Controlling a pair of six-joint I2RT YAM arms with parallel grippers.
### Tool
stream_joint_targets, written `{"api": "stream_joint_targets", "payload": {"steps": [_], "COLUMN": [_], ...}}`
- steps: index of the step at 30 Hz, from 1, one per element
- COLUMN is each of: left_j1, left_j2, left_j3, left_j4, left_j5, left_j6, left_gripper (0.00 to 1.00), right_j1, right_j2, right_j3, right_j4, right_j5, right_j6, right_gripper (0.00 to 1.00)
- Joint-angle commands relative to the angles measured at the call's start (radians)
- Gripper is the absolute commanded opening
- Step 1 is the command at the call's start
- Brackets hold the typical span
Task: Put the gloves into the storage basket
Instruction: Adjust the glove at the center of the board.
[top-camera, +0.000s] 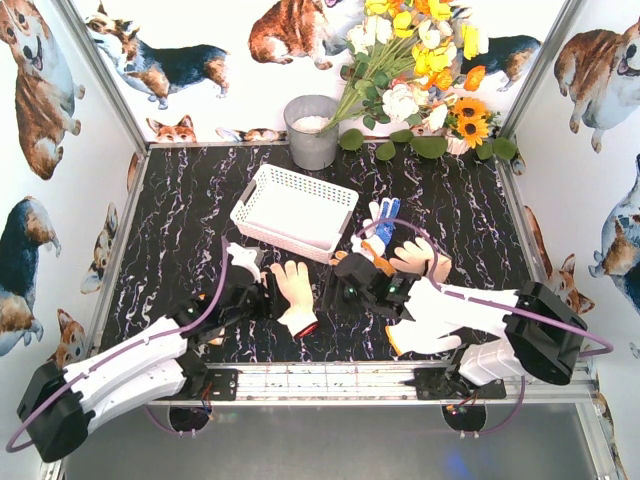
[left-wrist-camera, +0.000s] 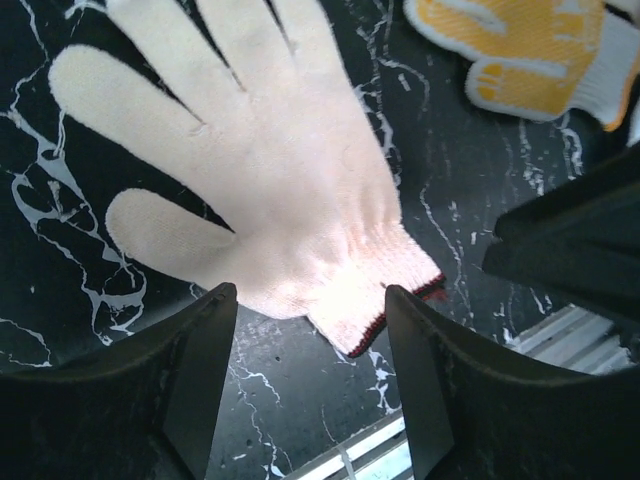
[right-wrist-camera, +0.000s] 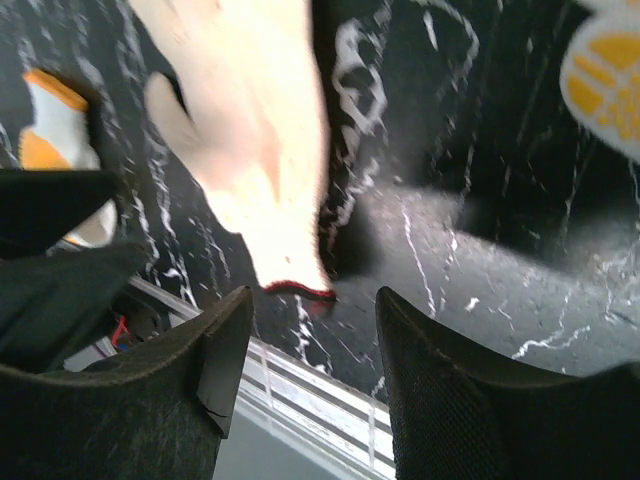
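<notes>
Left gripper (left-wrist-camera: 310, 300): jaws apart, over red-edged cuff of cream glove (left-wrist-camera: 270, 170).
Right gripper (right-wrist-camera: 312, 305): jaws apart, gripping nothing.

From the top view we look down from above and behind the arms (top-camera: 130, 365), their bases along the lower edge. It is far enough off to take in the whole bench (top-camera: 180, 230) up to the back wall (top-camera: 240, 90). Our left wrist view sits low and close, looking past the left fingers (left-wrist-camera: 200, 400) onto a cream glove (left-wrist-camera: 270, 170). Our right wrist view, blurred, is as near and faces the same glove from its cuff end, past the right fingers (right-wrist-camera: 220, 370). That glove shows in all three views.
</notes>
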Motion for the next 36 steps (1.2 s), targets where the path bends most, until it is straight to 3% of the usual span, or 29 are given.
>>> {"api": "stream_joint_targets", "payload": {"steps": [1, 9, 24, 31, 36], "left_j1": [0.013, 0.067, 0.097, 0.103, 0.104], "left_j2": [0.069, 0.165, 0.241, 0.264, 0.296], "left_j3": [0.025, 0.046, 0.043, 0.032, 0.014], "left_j4": [0.028, 0.075, 0.131, 0.147, 0.162], "left_j5": [-0.024, 0.046, 0.078, 0.072, 0.081], "left_j6": [0.01, 0.014, 0.034, 0.05, 0.091], "left_gripper": [0.53, 0.44, 0.39, 0.35, 0.26], "right_j1": [0.011, 0.002, -0.041, -0.043, -0.043], "right_j2": [0.018, 0.123, 0.225, 0.28, 0.273], "right_j3": [-0.044, -0.05, -0.014, -0.005, -0.044], "right_j4": [0.181, 0.306, 0.297, 0.336, 0.358], "right_j5": [-0.088, -0.093, -0.084, -0.113, -0.132], "right_j6": [0.092, 0.117, 0.078, 0.093, 0.113], "right_gripper": [0.54, 0.51, 0.41, 0.29, 0.11]}}
